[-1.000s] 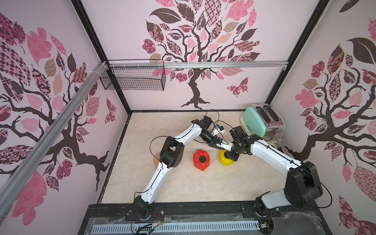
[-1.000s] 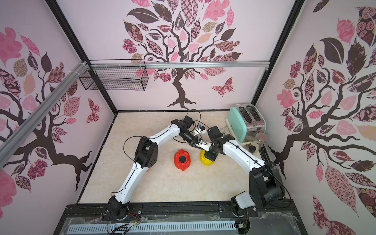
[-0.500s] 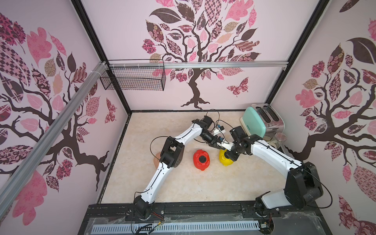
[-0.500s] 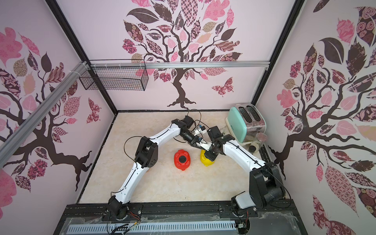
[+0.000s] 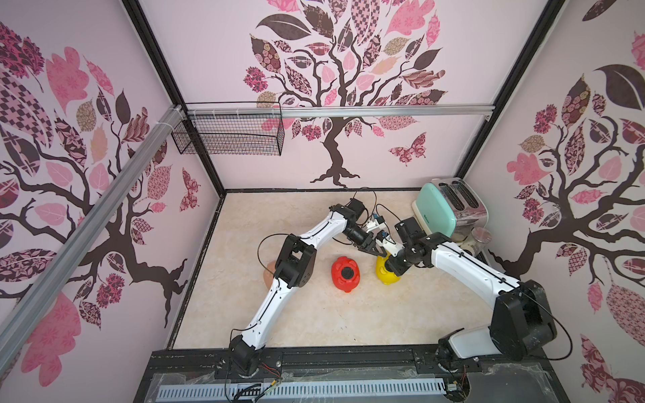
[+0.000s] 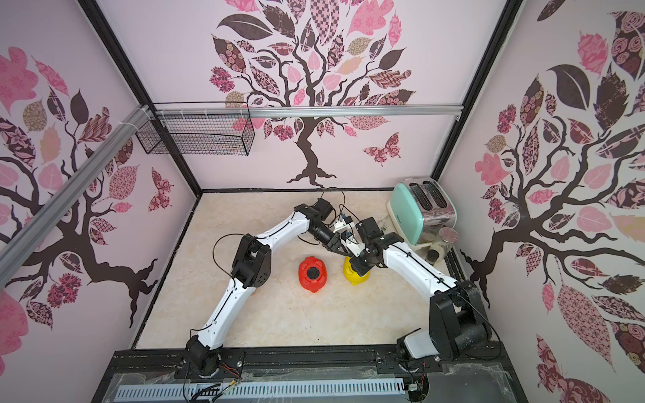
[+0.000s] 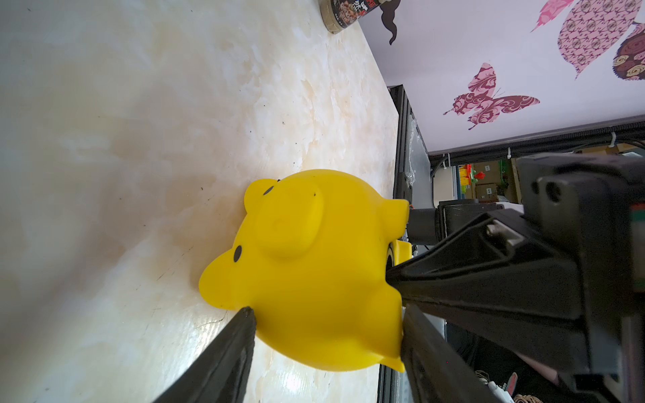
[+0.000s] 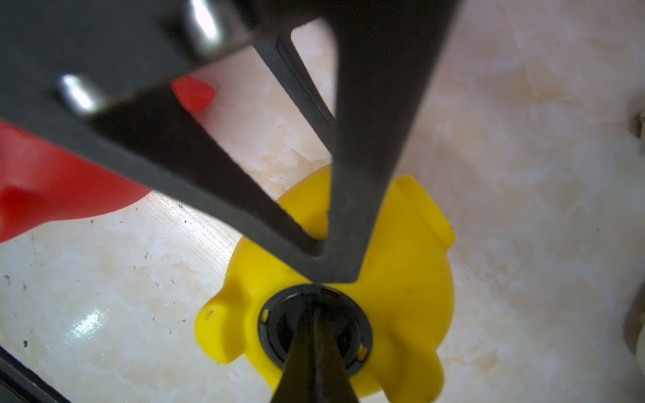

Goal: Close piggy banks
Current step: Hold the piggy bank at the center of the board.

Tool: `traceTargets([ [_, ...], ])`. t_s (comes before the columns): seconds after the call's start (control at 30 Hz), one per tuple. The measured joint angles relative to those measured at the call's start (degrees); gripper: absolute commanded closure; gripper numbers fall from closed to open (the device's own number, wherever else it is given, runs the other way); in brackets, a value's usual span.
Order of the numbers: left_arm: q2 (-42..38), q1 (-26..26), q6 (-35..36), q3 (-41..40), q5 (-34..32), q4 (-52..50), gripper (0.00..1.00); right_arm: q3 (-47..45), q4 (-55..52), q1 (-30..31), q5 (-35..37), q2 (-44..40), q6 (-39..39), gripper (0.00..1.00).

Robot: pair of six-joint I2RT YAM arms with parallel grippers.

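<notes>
Yellow piggy bank (image 8: 401, 279): lies belly-up on the table (image 5: 314, 314) beside the red piggy bank (image 5: 345, 274), flanks grasped by the left gripper (image 7: 324, 312); the right gripper (image 8: 314, 314), jaws clenched, meets the black plug (image 8: 275, 324) in its belly hole from directly above.

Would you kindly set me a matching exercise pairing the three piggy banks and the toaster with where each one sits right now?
Things:
1. yellow piggy bank
2. red piggy bank
3. peach piggy bank
4. mint-green toaster

Places:
A. far right corner of the table
B. partly hidden behind the left arm
C. between the fingers of the left gripper
D. lying untouched in the open, belly up

Pairs: 1-C, 2-D, 3-B, 4-A
</notes>
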Motion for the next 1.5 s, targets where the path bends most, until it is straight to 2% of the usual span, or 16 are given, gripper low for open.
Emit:
traceTargets([
  [0.77,0.0,0.07,-0.15,0.15,-0.2,0.09,0.33,1.11,-0.74,0.42,1.11,0.9,20.28,1.0],
  [1.17,0.0,0.07,-0.15,0.15,-0.22,0.07,0.33,2.54,-2.29,0.42,1.27,1.9,33.29,1.0],
  [1.5,0.0,0.07,-0.15,0.15,-0.22,0.04,0.34,2.89,-2.71,0.42,1.51,2.12,40.72,1.0],
])
